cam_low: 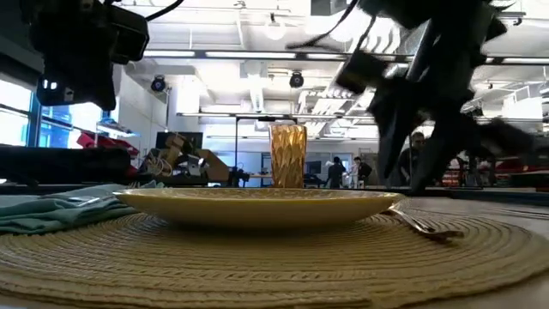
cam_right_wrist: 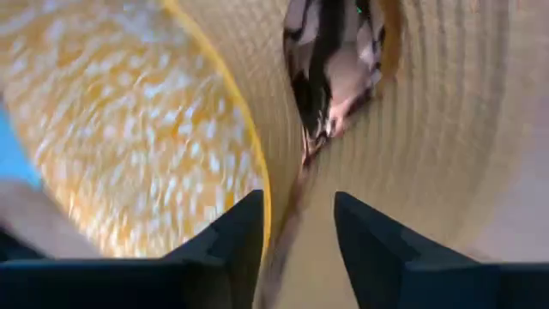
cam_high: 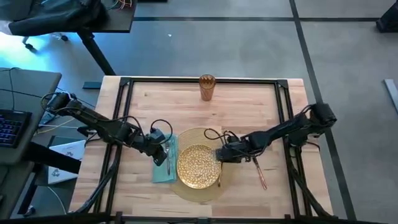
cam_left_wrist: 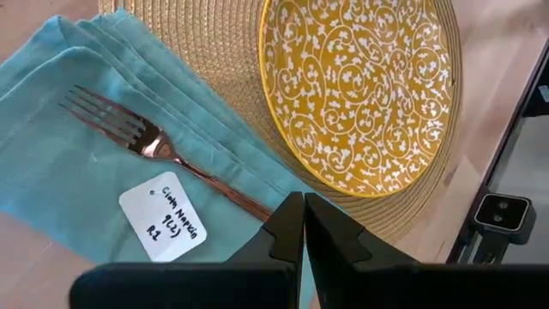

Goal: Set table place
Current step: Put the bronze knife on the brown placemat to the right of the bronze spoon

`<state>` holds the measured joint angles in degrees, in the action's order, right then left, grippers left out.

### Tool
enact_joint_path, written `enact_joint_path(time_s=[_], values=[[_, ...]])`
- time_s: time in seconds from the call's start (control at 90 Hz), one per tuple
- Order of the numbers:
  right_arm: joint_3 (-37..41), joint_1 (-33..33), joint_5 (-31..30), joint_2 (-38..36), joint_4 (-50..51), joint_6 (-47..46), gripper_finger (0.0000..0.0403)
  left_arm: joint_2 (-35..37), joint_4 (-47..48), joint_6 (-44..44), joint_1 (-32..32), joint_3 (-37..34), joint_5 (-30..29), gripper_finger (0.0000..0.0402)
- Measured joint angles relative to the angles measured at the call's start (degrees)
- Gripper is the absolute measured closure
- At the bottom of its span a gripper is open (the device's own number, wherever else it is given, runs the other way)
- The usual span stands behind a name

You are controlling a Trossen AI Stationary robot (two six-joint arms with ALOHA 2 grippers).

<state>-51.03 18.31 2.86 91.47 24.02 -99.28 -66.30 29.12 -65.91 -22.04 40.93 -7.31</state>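
Observation:
A gold patterned plate (cam_high: 198,165) sits on the round woven placemat (cam_high: 200,191) near the table's front edge. Left of it lies a teal napkin (cam_left_wrist: 77,163) with a fork (cam_left_wrist: 154,142) flat on top. My left gripper (cam_left_wrist: 304,199) is shut and hovers over the fork's handle end. A spoon (cam_right_wrist: 334,69) lies on the placemat right of the plate. My right gripper (cam_right_wrist: 298,202) is open, with a finger on either side of the spoon's handle. An amber cup (cam_high: 207,87) stands at the far edge.
A copper knife (cam_high: 260,173) lies on the bare wood right of the placemat, close to my right arm. A white paper tag (cam_left_wrist: 163,216) rests on the napkin. The black rail frame (cam_high: 283,106) runs around the table top. Bare wood lies between the placemat and the cup.

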Motion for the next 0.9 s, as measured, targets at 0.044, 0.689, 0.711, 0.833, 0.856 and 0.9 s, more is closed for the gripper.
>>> enact_joint_path(time_s=[0.044,0.689,0.711,0.833,0.856,0.9], values=[[0.0,1.06,0.29,-2.21,5.07,0.21,0.0255,0.0,-0.04,0.0,0.0,0.0,-0.02,0.0402],[16.34,8.06,11.81,-7.77,9.6,-6.02,0.0283,0.0,-0.32,-1.38,0.0,0.0,-0.64,0.0402],[16.86,8.07,11.88,-7.76,8.67,-5.9,0.0291,0.0,-0.28,-1.38,0.0,0.0,-0.59,0.0402],[18.54,8.07,11.37,-7.43,3.51,-5.75,0.0349,0.0,-0.32,-1.6,0.0,0.0,-0.04,0.0402],[18.71,8.1,11.15,-7.47,2.8,-5.71,0.0362,0.0,-0.31,-1.74,0.0,0.0,0.04,0.0402],[18.75,8.1,11.0,-7.48,2.12,-5.73,0.0384,0.0,-0.42,-2.05,0.0,0.0,0.04,0.0402]])
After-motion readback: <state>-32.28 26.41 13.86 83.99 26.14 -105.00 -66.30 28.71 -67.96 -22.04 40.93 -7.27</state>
